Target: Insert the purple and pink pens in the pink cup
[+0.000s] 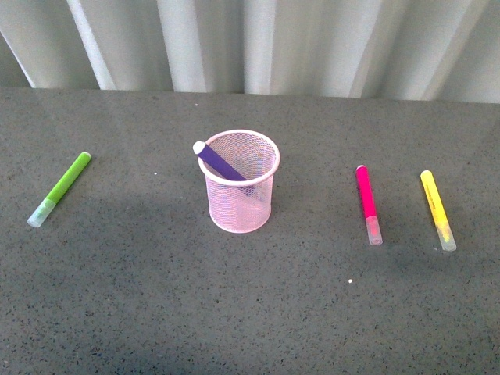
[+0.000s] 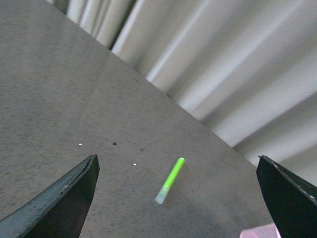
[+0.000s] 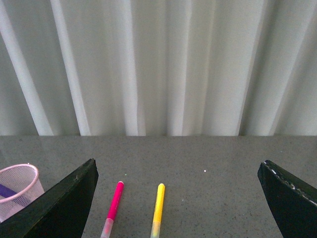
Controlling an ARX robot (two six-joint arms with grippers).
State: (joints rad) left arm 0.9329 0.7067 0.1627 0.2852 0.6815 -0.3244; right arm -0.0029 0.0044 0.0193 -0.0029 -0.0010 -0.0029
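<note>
The pink cup (image 1: 241,181) stands upright mid-table, a mesh holder with a smooth rim. The purple pen (image 1: 218,161) leans inside it, its end poking over the left rim. The pink pen (image 1: 367,201) lies flat on the table to the cup's right, clear cap toward me. No arm shows in the front view. My right gripper (image 3: 178,198) is open and empty, raised above the table, with the pink pen (image 3: 113,206) and the cup (image 3: 17,188) ahead. My left gripper (image 2: 177,198) is open and empty; a corner of the cup (image 2: 260,232) shows by one finger.
A lime green marker (image 1: 61,187) lies at the far left, also ahead of the left gripper (image 2: 170,180). A yellow marker (image 1: 437,208) lies right of the pink pen, parallel to it (image 3: 158,208). A pale curtain (image 1: 250,43) hangs behind the grey table (image 1: 250,312).
</note>
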